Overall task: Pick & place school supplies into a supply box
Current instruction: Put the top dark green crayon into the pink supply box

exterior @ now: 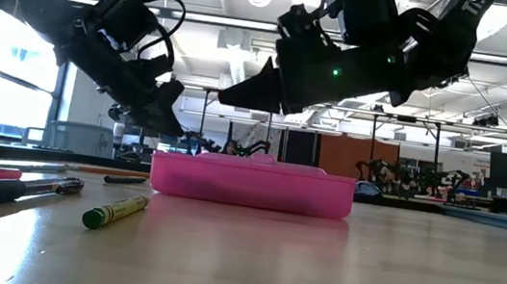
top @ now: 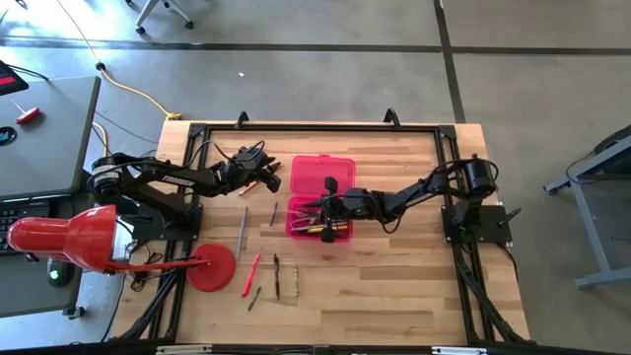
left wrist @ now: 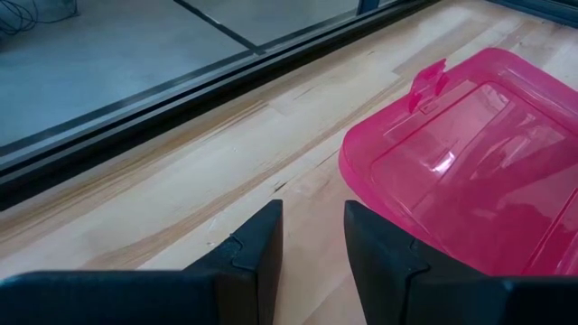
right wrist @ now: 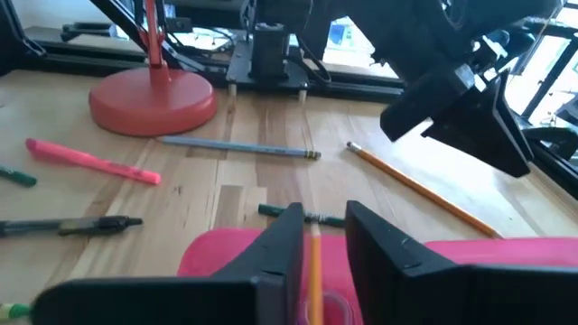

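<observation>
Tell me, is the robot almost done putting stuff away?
Not yet. A few supplies lie in the pink plastic box. The right gripper is empty over it. A grey pencil, pink pen and others wait on the table.

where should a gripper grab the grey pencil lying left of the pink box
Grip the grey pencil mid-shaft from straight above, fingers closing across its width. It lies flat on the table with bare wood on both sides, so the middle is clear and balanced.
</observation>
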`<state>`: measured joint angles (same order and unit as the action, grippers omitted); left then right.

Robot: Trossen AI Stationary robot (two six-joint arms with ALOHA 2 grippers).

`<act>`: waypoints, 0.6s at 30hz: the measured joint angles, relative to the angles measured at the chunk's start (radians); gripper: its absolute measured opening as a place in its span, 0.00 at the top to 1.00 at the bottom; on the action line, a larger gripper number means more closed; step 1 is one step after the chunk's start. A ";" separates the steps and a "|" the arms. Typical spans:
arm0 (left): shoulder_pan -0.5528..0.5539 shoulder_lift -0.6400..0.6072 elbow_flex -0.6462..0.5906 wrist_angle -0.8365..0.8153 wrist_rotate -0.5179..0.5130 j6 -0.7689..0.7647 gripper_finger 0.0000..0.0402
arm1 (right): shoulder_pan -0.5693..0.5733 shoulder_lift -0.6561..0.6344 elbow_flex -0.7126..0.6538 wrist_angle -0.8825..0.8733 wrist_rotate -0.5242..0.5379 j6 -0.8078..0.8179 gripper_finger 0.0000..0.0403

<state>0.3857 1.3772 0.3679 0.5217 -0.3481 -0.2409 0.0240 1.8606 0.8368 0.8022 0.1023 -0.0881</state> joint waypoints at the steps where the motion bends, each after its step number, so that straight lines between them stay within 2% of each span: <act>1: 0.000 0.000 0.000 0.000 0.000 0.000 0.63 | -0.002 0.000 0.000 -0.005 0.002 0.001 0.83; 8: 0.000 0.000 0.000 0.000 0.000 0.000 0.63 | -0.011 0.000 0.000 -0.010 -0.004 -0.012 0.74; 14: 0.000 0.000 0.000 0.000 0.000 0.000 0.63 | 0.000 -0.004 0.000 0.042 -0.006 -0.022 0.74; 18: 0.000 0.000 0.000 0.000 0.000 0.000 0.63 | 0.028 -0.051 0.000 0.047 -0.007 -0.024 0.75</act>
<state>0.3855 1.3773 0.3679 0.5217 -0.3481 -0.2405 0.0524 1.8095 0.8368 0.8491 0.0952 -0.1123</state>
